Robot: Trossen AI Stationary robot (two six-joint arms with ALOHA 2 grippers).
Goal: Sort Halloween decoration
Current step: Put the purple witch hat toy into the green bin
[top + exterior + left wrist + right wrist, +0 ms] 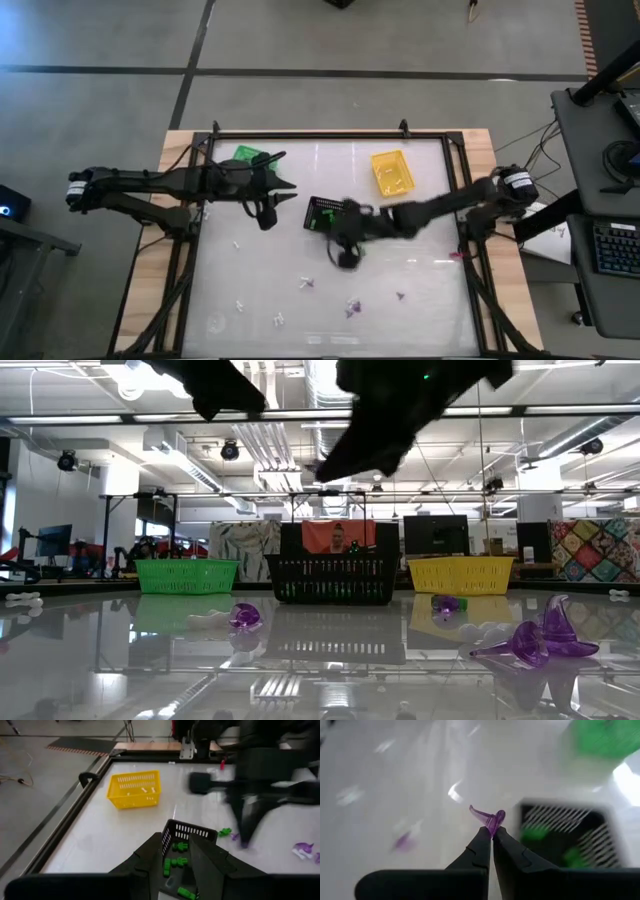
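The right gripper, over the table's middle beside the black basket, pinched a translucent purple trinket. The slatted basket held green pieces. The left gripper hovered just beside it, jaws slightly parted and empty. Loose white and purple trinkets lay toward the near edge; green and yellow baskets stood at the far edge.

Glossy tabletop — translucent plastic trinket
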